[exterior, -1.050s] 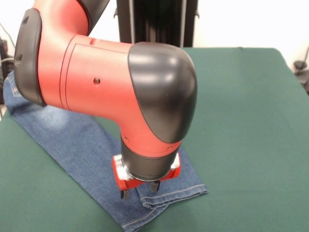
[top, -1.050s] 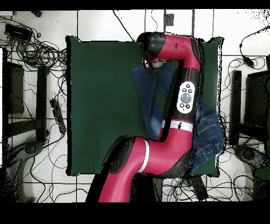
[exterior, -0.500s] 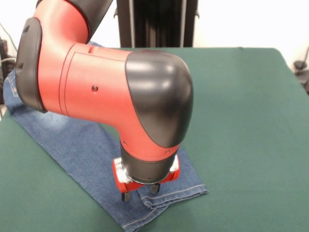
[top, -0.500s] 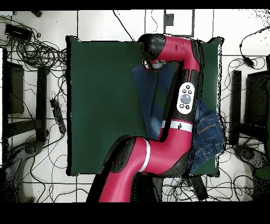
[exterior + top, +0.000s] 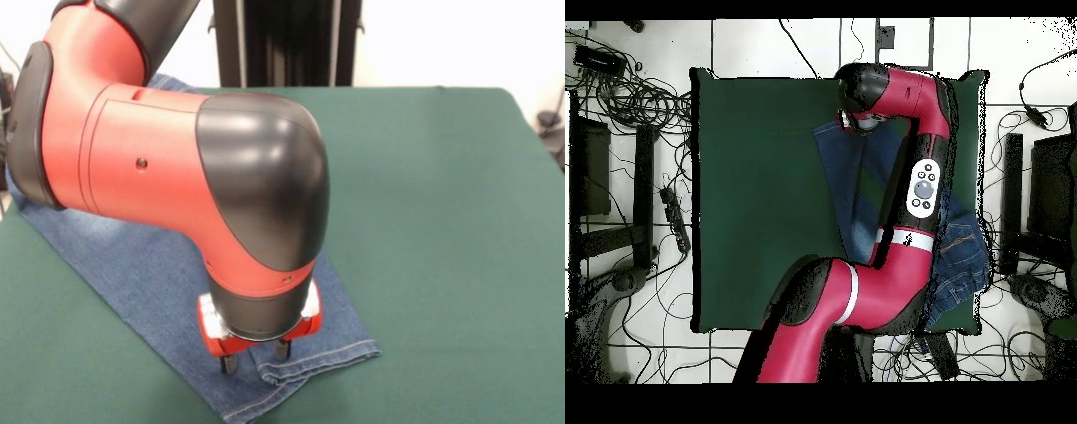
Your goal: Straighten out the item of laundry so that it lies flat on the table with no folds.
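Arm swung slightly left since earlier frame; pincer (image 5: 255,355) hardly shifted, tips part-spread on jeans (image 5: 150,274) near folded leg hem, gripping nothing evident. Jeans lie diagonally across counter (image 5: 441,221), hem lapped over, likely next grasp target.

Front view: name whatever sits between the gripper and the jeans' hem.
Nothing: in the front view the gripper sits right at the jeans, no gap visible.
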Action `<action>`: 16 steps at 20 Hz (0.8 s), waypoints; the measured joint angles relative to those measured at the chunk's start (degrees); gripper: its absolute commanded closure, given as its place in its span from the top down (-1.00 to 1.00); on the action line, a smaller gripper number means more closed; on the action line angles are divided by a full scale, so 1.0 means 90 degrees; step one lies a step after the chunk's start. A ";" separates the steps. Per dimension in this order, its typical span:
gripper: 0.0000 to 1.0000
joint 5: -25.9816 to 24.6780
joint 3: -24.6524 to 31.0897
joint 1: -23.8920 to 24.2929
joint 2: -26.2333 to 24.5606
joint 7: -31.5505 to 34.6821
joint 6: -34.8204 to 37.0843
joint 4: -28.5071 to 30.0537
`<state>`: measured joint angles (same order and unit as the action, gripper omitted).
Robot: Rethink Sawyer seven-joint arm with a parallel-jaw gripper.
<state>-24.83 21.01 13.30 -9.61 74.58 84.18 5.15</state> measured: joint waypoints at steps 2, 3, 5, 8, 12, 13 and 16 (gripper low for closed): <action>1.00 -0.0029 0.0047 0.0010 0.0001 0.0000 0.0018 -0.0011; 1.00 -0.0034 0.0052 0.0010 0.0001 0.0000 0.0022 -0.0014; 1.00 -0.0057 0.0064 0.0008 0.0000 0.0000 0.0025 -0.0023; 1.00 -0.0071 0.0068 0.0005 0.0001 0.0000 0.0025 -0.0024; 1.00 -0.0090 0.0090 0.0007 0.0003 0.0000 0.0026 -0.0025; 1.00 -0.0114 0.0106 0.0007 0.0006 0.0000 0.0024 -0.0031; -1.00 -0.0181 0.0153 0.0007 0.0012 0.0000 0.0022 -0.0057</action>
<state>-26.45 22.39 13.36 -9.50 74.58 84.38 4.63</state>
